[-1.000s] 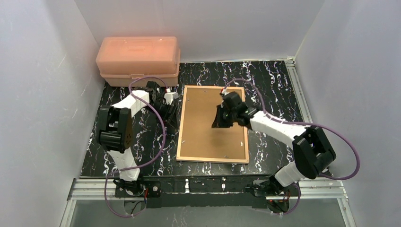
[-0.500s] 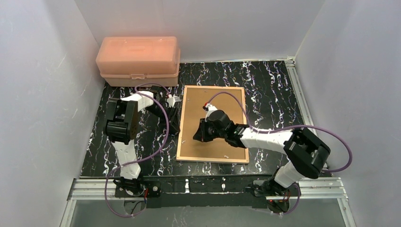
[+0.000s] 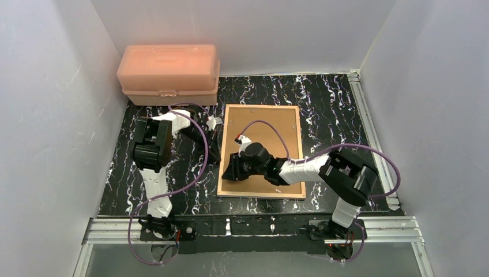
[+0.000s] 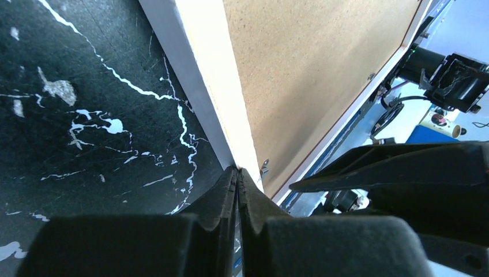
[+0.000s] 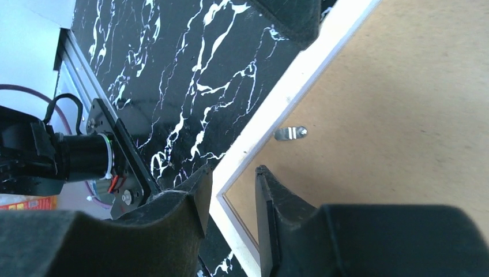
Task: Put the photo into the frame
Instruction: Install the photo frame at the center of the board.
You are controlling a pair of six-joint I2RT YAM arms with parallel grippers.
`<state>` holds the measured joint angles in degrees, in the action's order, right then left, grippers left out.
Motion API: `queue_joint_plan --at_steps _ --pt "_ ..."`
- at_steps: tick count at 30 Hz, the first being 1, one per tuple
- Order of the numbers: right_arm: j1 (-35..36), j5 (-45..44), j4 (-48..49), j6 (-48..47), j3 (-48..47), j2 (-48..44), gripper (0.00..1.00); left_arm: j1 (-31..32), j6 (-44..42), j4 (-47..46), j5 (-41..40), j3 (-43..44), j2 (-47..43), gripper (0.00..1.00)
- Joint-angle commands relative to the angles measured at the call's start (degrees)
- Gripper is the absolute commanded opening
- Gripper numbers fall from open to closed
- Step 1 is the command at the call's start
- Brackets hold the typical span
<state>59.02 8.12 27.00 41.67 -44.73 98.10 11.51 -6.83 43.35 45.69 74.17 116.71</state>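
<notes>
The frame [image 3: 298, 130] lies back up on the black marble table, with a brown backing board [image 3: 262, 130] set in it. The photo is hidden. My left gripper [image 3: 216, 153] is at the frame's left edge; in the left wrist view its jaws [image 4: 237, 171] are shut together, tips against the white rim [image 4: 207, 75]. My right gripper [image 3: 226, 173] hovers over the near-left corner. It is open [image 5: 233, 176], with the white rim [image 5: 288, 95] running between its fingers. Nothing is held.
A pink plastic box [image 3: 168, 72] stands at the back left against the wall. A small metal tab [image 5: 290, 133] sits on the board near the rim. White walls enclose the table on three sides, and a rail [image 3: 254, 226] runs along the near edge.
My right arm swept from the middle of the board to the frame's near-left corner and opened its jaws. My left gripper closed at the frame's left edge.
</notes>
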Motion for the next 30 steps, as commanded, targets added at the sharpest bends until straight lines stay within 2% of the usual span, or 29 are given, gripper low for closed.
queue_joint_plan --at_steps 1,16,30 --pt "0.8 1.1 6.9 0.3 -0.8 2.0 0.42 0.9 -0.6 -0.4 -2.4 0.4 0.5 0.0" --pt "1.8 -2.6 5.1 0.8 0.4 2.1 0.49 0.9 -0.3 -0.7 -2.5 0.1 0.6 0.0" --pt "1.8 -3.3 4.5 0.8 -1.3 4.6 0.5 0.9 -0.4 -1.1 -3.2 -0.6 0.5 0.0"
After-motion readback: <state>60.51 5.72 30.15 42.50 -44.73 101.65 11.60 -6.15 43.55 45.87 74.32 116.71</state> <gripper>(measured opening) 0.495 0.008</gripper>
